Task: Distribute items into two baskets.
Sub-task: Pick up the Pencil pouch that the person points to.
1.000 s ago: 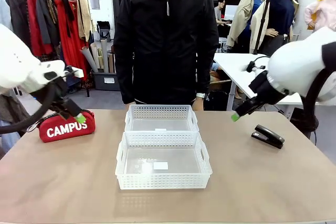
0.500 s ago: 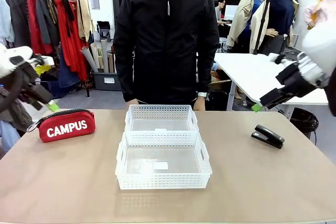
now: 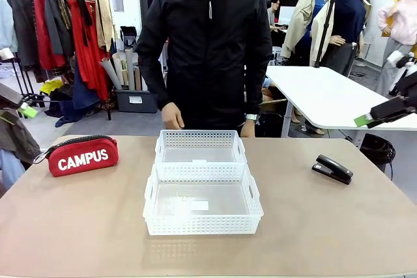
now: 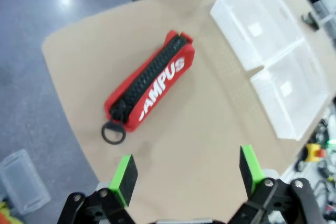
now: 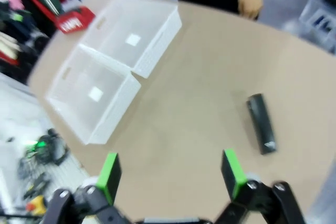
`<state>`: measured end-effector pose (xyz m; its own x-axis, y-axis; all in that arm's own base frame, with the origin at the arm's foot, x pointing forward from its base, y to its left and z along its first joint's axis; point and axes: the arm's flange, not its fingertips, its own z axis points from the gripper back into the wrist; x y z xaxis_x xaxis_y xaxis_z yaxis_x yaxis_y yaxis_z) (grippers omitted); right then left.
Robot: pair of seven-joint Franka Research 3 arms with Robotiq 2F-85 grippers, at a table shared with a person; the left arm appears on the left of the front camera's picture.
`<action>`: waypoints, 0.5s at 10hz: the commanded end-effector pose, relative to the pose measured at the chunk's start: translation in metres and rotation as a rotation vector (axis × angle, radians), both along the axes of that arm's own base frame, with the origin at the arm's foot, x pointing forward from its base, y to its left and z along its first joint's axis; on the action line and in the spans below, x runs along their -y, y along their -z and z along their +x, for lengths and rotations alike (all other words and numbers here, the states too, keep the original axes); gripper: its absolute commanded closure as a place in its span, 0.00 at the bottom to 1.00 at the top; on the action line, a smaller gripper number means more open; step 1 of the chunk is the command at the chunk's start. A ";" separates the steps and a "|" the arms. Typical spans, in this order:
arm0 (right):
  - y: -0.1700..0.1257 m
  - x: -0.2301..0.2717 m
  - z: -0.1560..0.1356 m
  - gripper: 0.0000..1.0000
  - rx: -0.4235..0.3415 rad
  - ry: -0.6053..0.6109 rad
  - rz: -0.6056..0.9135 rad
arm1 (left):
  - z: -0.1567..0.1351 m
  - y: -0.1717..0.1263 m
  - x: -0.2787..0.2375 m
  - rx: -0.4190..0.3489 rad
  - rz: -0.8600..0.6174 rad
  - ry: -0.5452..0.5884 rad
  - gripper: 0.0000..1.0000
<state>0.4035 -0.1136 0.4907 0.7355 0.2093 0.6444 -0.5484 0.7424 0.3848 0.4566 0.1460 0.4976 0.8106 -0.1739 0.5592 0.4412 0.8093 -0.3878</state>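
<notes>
My left fingers (image 4: 124, 178) are spread wide with nothing between them. They hang high at the left end of the table (image 3: 313, 239), looking down on the red CAMPUS pouch (image 4: 152, 90). The pouch lies flat near the table's far left corner, zip upward with its black ring pull at one end, well apart from the baskets.

My right fingers (image 5: 109, 174) are released too and carry nothing, raised off the table's right side. The black stapler (image 3: 332, 168) sits on the table to the right of the baskets, apart from both. My right wrist's view is smeared, so there it is just a dark bar, probably lying closed.

The two white lattice baskets stand in the middle, touching along their long sides. The near basket (image 3: 202, 224) is on my side and the far basket (image 3: 199, 139) is towards the person (image 3: 207, 43) in a black jacket. Each has a small white label on its bottom. One hand (image 3: 172, 116) hovers just beyond the far basket's left corner.
</notes>
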 end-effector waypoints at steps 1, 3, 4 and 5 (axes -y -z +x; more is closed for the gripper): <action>-0.002 0.016 -0.012 0.00 0.065 -0.003 0.070 | 0.004 -0.009 -0.006 0.095 -0.079 0.024 0.00; -0.003 0.025 -0.023 0.00 0.084 0.010 0.096 | 0.000 -0.024 -0.010 0.160 -0.105 0.015 0.00; -0.004 0.029 -0.025 0.00 0.089 0.015 0.103 | -0.001 -0.028 -0.015 0.180 -0.111 0.005 0.00; -0.006 0.033 -0.028 0.00 0.096 0.016 0.111 | -0.001 -0.032 -0.019 0.203 -0.137 0.023 0.00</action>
<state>0.3785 -0.1478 0.4991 0.7042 0.1264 0.6987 -0.5456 0.7261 0.4185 0.4559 0.1601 0.5301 0.7070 -0.1002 0.7001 0.4986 0.7727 -0.3929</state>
